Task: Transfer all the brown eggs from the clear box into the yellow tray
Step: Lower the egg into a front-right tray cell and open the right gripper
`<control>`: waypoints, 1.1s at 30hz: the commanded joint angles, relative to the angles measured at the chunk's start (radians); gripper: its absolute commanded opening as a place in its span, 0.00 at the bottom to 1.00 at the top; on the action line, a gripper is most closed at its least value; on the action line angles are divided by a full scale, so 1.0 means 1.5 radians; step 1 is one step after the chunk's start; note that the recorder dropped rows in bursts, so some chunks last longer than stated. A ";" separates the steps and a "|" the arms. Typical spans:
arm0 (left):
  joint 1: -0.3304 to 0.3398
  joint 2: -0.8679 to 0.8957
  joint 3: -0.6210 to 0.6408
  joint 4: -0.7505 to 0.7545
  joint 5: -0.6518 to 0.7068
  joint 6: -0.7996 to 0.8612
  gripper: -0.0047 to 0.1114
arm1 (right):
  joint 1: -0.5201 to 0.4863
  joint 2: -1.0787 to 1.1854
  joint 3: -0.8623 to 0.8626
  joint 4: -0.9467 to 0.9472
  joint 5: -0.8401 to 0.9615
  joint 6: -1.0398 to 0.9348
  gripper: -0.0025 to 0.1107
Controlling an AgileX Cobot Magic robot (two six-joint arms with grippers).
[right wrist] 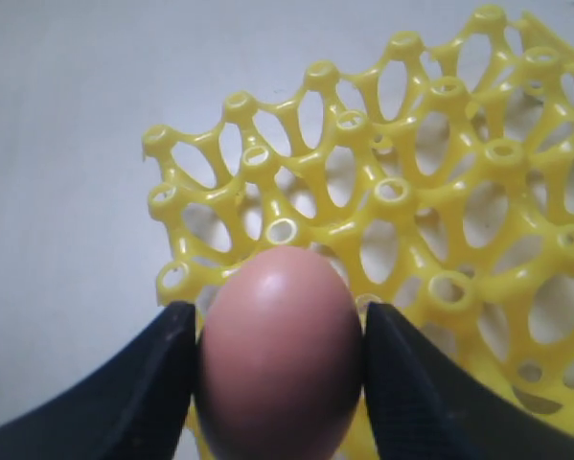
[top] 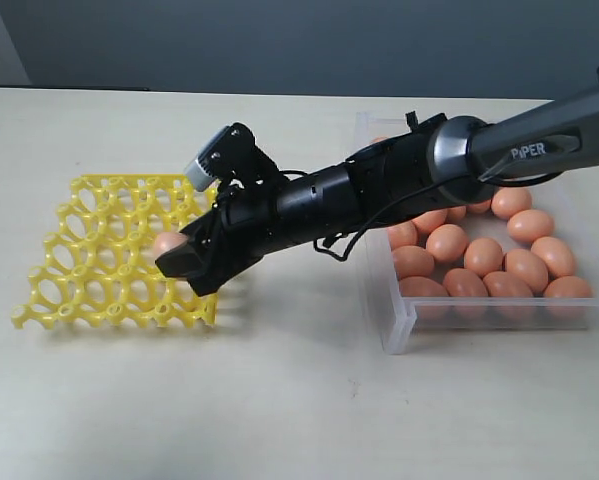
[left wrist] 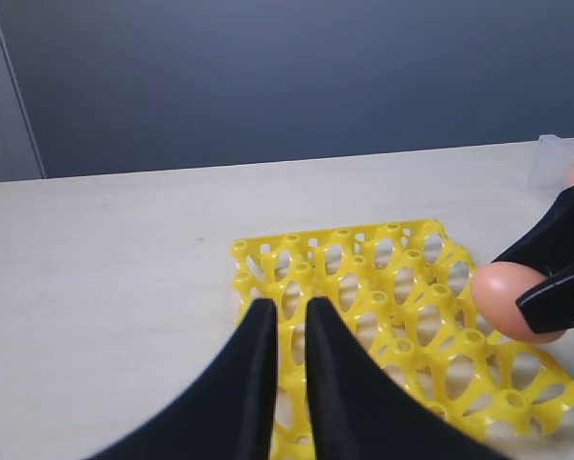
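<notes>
**Operator:** State of the right gripper?

**Technician:** Both fingers are clamped on one brown egg, one pad on each flank, the egg's long axis pointing out past the tips. The egg hangs over the yellow tray, at the edge nearest the clear box. Whether it touches a cup cannot be told.

**Operator:** Failure modes from here?

**Technician:** Two, in my judgement. If the jaws part with the egg over a post instead of a cup centre, it may tip, roll off the lattice and land on the table. If the tips descend too far, they press on the light open lattice — the tray may skid or tilt.

**Operator:** Surroundings and obstructions?

**Technician:** The other brown eggs, a dozen or so, lie packed in the clear box, apart from the tray. No other egg shows in the tray. The right arm crosses the box wall, and a loose cable hangs under it — a possible snag on withdrawal. The left gripper hovers at the tray's other side with its fingers nearly together, a thin gap between them, holding nothing. It blocks no cup.
</notes>
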 commanded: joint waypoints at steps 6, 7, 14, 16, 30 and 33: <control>-0.001 0.003 0.003 0.001 -0.004 -0.001 0.15 | 0.025 0.003 -0.003 0.006 -0.009 0.014 0.32; -0.001 0.003 0.003 0.001 -0.004 -0.001 0.15 | 0.030 0.005 -0.003 0.006 -0.009 0.014 0.32; -0.001 0.003 0.003 0.001 -0.004 -0.001 0.15 | 0.036 0.021 -0.003 0.006 -0.050 0.014 0.32; -0.001 0.003 0.003 0.001 -0.004 -0.001 0.15 | 0.036 0.021 -0.003 0.006 -0.069 0.014 0.32; -0.001 0.003 0.003 0.001 -0.004 -0.001 0.15 | 0.036 0.021 -0.003 0.006 -0.081 0.018 0.56; -0.001 0.003 0.003 0.001 -0.004 -0.001 0.15 | 0.036 0.019 -0.003 0.006 -0.081 0.021 0.56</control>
